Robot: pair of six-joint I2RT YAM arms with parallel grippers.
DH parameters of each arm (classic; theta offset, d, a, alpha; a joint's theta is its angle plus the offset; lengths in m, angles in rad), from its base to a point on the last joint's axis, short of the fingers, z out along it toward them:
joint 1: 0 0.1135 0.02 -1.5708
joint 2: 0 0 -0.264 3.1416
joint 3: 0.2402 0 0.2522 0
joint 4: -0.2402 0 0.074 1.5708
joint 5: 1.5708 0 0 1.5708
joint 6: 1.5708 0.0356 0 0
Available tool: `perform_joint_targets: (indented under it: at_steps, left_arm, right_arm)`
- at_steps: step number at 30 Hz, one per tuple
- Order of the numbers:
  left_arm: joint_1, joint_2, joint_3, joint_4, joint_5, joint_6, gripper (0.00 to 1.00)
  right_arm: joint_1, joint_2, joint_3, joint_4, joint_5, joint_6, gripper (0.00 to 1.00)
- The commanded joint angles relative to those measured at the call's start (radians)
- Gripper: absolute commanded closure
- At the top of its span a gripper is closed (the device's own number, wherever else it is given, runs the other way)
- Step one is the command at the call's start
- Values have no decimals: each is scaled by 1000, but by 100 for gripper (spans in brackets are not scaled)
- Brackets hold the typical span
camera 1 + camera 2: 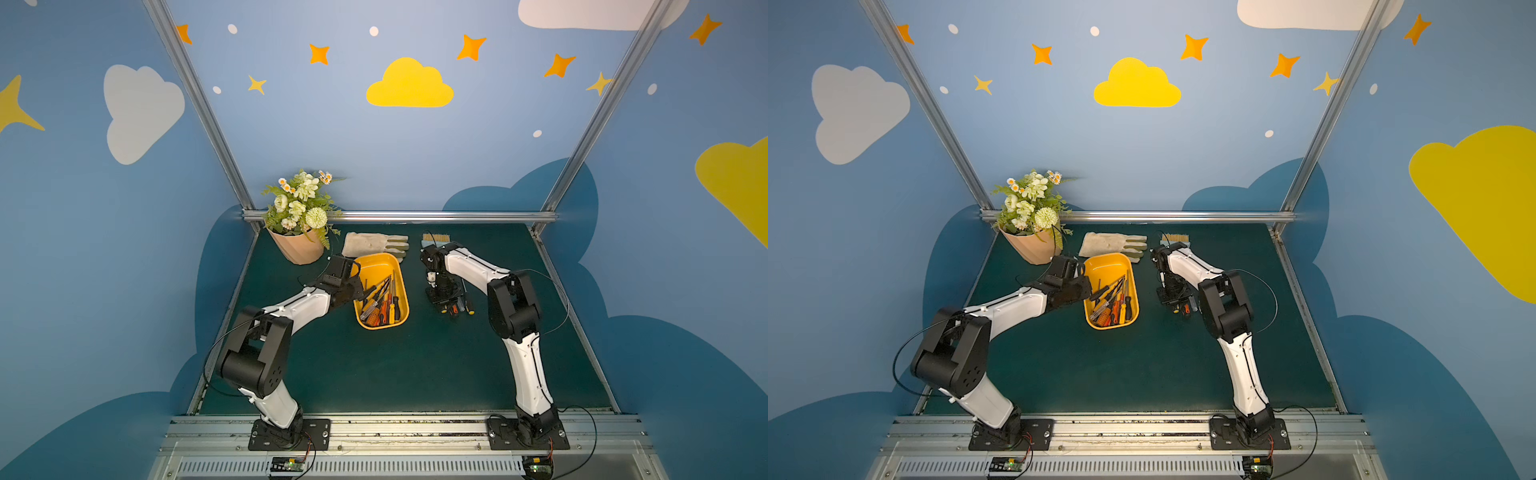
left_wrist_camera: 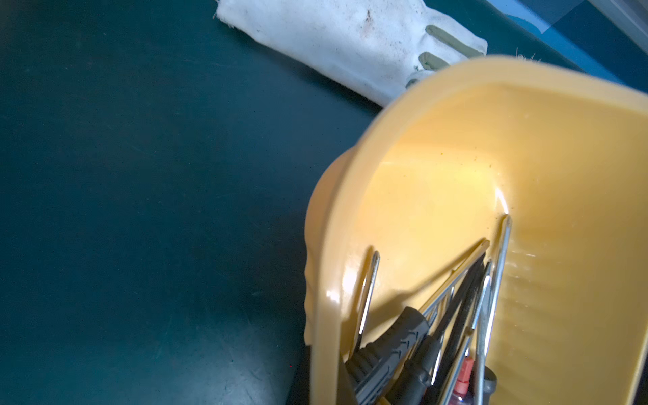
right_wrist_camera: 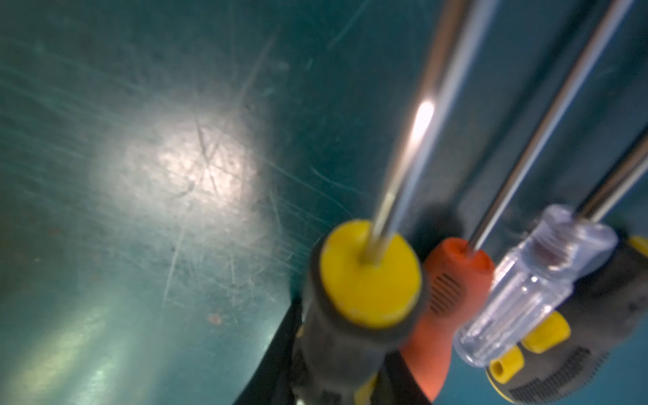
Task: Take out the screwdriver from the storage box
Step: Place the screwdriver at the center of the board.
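Right wrist view: my right claw (image 1: 448,306) grasped a yellow-capped screwdriver (image 3: 368,277) by its black handle, out at three o'clock from the storage box (image 1: 376,268), just beside three loose screwdrivers (image 3: 519,298) lying on the table (image 1: 415,365). My left claw (image 1: 358,294), clenched, pinched the box's nine-o'clock rim.

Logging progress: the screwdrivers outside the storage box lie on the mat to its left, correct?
Wrong side: the screwdrivers lie on the mat to the right of the storage box, by the right claw. Both top views show it.
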Motion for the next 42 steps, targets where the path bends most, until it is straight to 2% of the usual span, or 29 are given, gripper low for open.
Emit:
perform_joint_targets:
  at_steps: [1,14,22,29,38,42]
  left_arm:
    - [5,-10,39,25,24,-19,98]
    - [5,0,56,-3,22,-21,98]
    - [5,3,60,1,47,-16,98]
    - [4,-5,60,6,57,-1,97]
    - [4,-10,85,20,101,4,98]
    - [3,-17,97,13,91,-3,97]
  right_arm:
    - [-7,14,16,-29,-1,13,69]
    - [-2,-22,-18,-10,-16,32,65]
    - [0,-104,-24,14,-12,43,55]
    - [4,-198,-30,58,-19,48,52]
    - [46,-335,-56,156,-109,18,52]
    - [82,-390,-77,231,-235,50,49]
